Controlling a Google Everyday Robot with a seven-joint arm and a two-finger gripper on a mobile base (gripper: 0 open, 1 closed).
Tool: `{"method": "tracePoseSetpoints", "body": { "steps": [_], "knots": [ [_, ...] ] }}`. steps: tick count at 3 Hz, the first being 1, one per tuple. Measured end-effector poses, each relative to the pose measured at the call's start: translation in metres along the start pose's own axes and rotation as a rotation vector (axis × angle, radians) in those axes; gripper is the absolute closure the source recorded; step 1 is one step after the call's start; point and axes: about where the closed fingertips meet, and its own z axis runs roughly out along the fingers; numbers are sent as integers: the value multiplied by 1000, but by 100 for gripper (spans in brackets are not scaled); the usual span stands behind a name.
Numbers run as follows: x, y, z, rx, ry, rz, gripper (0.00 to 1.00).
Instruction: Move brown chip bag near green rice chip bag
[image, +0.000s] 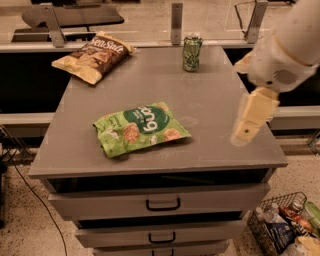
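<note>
**Two bags, far apart**

The brown chip bag lies at the desk's far left corner. The green rice chip bag lies near the front, well apart. The gripper hangs over the right edge; I can't see how wide it is.

One camera, probably head-high, looks down on the cabinet front; hand at right.
</note>
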Motion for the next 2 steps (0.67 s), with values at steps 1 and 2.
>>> {"method": "tracePoseSetpoints", "body": {
  "steps": [1,2],
  "knots": [
    [-72,-31,54,-36,-147,-63,0],
    [-163,-69,92,-53,-297,-138,0]
  ]
}}
